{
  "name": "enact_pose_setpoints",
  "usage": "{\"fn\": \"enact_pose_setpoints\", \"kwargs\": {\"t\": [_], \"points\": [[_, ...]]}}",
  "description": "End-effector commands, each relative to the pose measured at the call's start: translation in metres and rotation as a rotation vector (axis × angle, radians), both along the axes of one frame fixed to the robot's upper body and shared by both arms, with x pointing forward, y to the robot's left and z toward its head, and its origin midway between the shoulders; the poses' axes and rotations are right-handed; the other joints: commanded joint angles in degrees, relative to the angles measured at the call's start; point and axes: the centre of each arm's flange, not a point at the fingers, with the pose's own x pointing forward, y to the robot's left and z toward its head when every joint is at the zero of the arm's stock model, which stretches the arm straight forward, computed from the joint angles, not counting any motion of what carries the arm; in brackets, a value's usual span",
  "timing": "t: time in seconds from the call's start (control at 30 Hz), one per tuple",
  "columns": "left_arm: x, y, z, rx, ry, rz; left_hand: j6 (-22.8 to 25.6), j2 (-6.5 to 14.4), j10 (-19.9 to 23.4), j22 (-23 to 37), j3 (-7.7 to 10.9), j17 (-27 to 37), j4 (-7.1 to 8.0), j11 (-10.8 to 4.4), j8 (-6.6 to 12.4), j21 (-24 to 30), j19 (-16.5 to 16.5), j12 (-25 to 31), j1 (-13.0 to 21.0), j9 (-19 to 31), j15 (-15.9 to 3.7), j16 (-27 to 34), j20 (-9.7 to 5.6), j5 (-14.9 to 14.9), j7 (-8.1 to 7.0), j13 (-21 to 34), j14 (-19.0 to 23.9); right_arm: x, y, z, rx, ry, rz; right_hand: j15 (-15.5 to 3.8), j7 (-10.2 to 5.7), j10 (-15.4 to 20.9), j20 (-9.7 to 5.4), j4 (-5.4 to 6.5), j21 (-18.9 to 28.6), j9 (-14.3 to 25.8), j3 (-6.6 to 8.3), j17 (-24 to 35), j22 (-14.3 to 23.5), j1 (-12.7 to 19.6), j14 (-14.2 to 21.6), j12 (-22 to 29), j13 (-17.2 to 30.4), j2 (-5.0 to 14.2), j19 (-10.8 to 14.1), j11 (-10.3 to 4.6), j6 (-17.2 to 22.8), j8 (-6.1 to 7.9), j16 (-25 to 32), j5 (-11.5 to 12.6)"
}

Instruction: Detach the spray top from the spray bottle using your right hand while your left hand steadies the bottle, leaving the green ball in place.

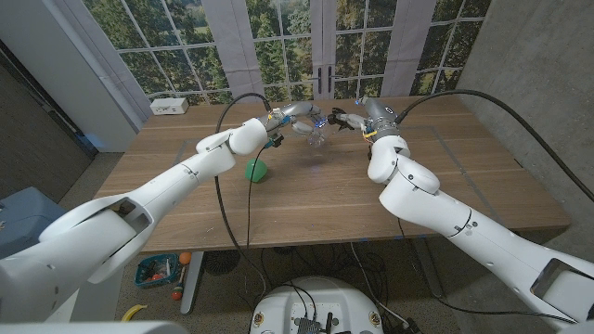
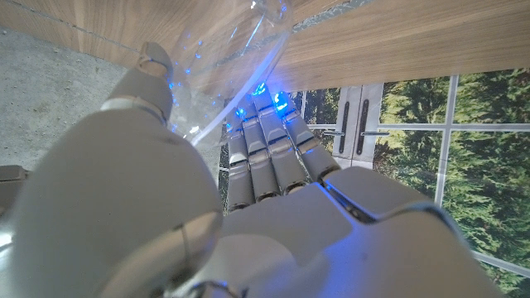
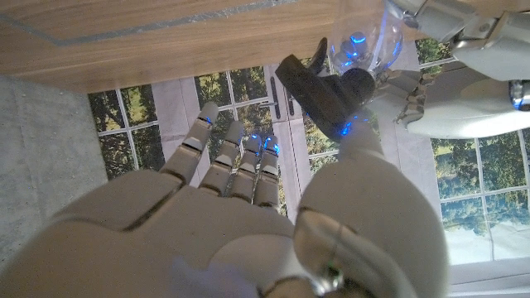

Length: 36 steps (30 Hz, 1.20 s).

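My left hand (image 1: 290, 115) grips the clear spray bottle (image 1: 313, 136) and holds it tilted above the table, at its far middle. In the left wrist view the fingers (image 2: 269, 141) and thumb wrap the bottle (image 2: 217, 62). The black spray top (image 3: 317, 81) sits on the bottle's neck (image 3: 364, 37). My right hand (image 1: 360, 117) is right beside it. Its thumb (image 3: 358, 145) touches the spray top's collar, while the other fingers (image 3: 232, 161) stand apart from it, holding nothing. The green ball (image 1: 256, 170) lies on the table below my left forearm.
A white box (image 1: 169, 106) sits at the table's (image 1: 325, 199) far left corner. Black cables loop over both arms. Windows and a door stand behind the table. A box of small items (image 1: 160, 271) rests on the floor under the left side.
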Motion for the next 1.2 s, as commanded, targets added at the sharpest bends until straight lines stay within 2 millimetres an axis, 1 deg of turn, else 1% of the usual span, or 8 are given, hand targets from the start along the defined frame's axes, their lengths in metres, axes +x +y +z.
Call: {"fn": "enact_pose_setpoints", "kwargs": {"t": [0.03, 0.37, 0.5, 0.6, 0.87, 0.97, 1.07, 1.2], "points": [[0.001, 0.001, 0.001, -0.018, 0.003, 0.000, 8.9, 13.2, 14.9, 0.1, 0.24, 0.2, 0.14, -14.13, 7.39, 0.5, 0.0, 0.2, 12.8, 4.9, -10.46, 0.0, -0.15, 0.2, -7.83, 20.3, 0.8, -0.001, -0.015, 0.002, 0.010, 0.175, 0.172, 0.02, 0.05, -0.1, -0.11, -0.45, -0.4, 0.1, 0.32, -0.1, 0.0, 1.4, -0.1, 0.2, -0.1, -0.10, 0.0, 0.04, 1.1, 0.50, -0.2, -0.1], [0.003, 0.002, 0.001, -0.024, 0.013, 0.006, 9.3, 13.1, 15.3, 0.1, 0.06, 0.3, 0.08, -14.17, 7.33, 0.6, 0.2, 0.2, 12.8, 4.7, -10.47, 0.3, -0.24, 0.2, -7.69, 20.5, 1.6, 0.002, -0.015, 0.001, 0.010, 0.155, 0.238, -0.22, 0.19, 1.3, -0.03, -0.96, -0.5, 0.1, 0.51, -0.3, 0.0, 1.9, 0.1, 0.8, -0.2, -0.01, -0.1, -0.27, 2.4, 0.98, -0.3, -0.6], [0.004, 0.002, 0.002, -0.025, 0.015, 0.003, 9.2, 13.0, 15.3, 0.1, 0.04, 0.3, 0.03, -14.14, 7.32, 0.7, 0.2, 0.2, 12.8, 4.8, -10.47, 0.2, -0.23, 0.2, -7.78, 20.5, 1.5, 0.002, -0.011, -0.001, 0.011, 0.113, 0.242, -1.86, 0.49, 6.5, -0.55, -1.59, -0.4, 0.3, 0.91, 0.0, -0.1, 2.8, 3.7, 3.1, 0.4, 0.60, 1.1, -1.21, 9.2, 3.35, 1.4, -1.9], [0.004, 0.002, 0.002, -0.027, 0.014, -0.005, 9.1, 13.0, 15.4, 0.1, 0.03, 0.3, 0.04, -14.00, 7.25, 0.7, 0.1, 0.2, 12.9, 4.8, -10.47, 0.2, -0.24, 0.2, -7.68, 20.6, 1.5, 0.004, -0.004, -0.004, -0.002, 0.072, 0.214, -2.32, 0.53, 8.9, -0.78, -1.63, -0.3, 0.4, 0.94, 0.2, 0.0, 2.9, 5.1, 4.1, 0.8, 0.73, 1.5, -2.09, 10.5, 3.75, 2.2, -2.3], [0.004, 0.001, 0.002, -0.022, 0.020, -0.017, 9.2, 13.0, 15.4, 0.1, 0.01, 0.3, 0.05, -14.05, 7.21, 0.7, 0.1, 0.1, 12.9, 4.8, -10.46, 0.1, -0.22, 0.2, -7.68, 20.7, 1.5, 0.011, 0.007, -0.009, 0.016, -0.044, 0.227, -5.19, -0.20, 15.1, -2.22, -2.07, 0.7, 1.5, 1.34, 1.4, 0.1, 4.3, 9.9, 6.6, 2.5, 1.23, 4.3, -3.47, 18.0, 7.45, 5.2, -3.0], [0.004, 0.002, 0.002, -0.023, 0.019, -0.017, 9.1, 13.1, 15.3, 0.1, 0.00, 0.3, 0.06, -14.06, 7.20, 0.8, 0.1, 0.0, 12.9, 4.9, -10.46, 0.0, -0.18, 0.2, -7.69, 20.7, 1.5, 0.016, 0.011, -0.012, 0.032, -0.098, 0.222, -6.52, -0.46, 20.4, -3.11, -2.48, 1.2, 2.3, 2.40, 2.1, 0.1, 6.3, 12.5, 9.0, 3.8, 2.28, 5.4, -4.39, 22.6, 10.03, 6.6, -3.1], [0.004, 0.004, 0.002, -0.024, 0.019, -0.013, 9.1, 13.0, 15.4, 0.1, -0.01, 0.3, 0.04, -14.06, 7.22, 0.8, 0.1, 0.0, 12.9, 4.9, -10.46, 0.0, -0.21, 0.2, -7.74, 20.7, 1.4, 0.018, 0.011, -0.015, 0.068, -0.165, 0.235, -9.64, -0.63, 28.6, -5.44, -3.09, 2.5, 4.0, 5.50, 4.0, 0.3, 11.5, 17.7, 13.5, 6.4, 5.86, 7.5, -6.36, 32.1, 15.76, 9.2, -4.1], [0.004, 0.006, 0.002, -0.023, 0.020, -0.006, 9.0, 13.1, 15.4, 0.1, -0.01, 0.3, 0.06, -14.06, 7.16, 0.8, 0.0, -0.1, 13.0, 4.9, -10.46, -0.1, -0.16, 0.3, -7.62, 20.7, 1.4, 0.018, 0.010, -0.014, 0.090, -0.203, 0.220, -10.02, -0.66, 30.0, -6.13, -3.13, 3.0, 4.0, 6.03, 4.7, 0.4, 12.6, 19.1, 14.3, 7.0, 6.25, 8.0, -6.47, 34.0, 16.80, 10.0, -4.2]]}}
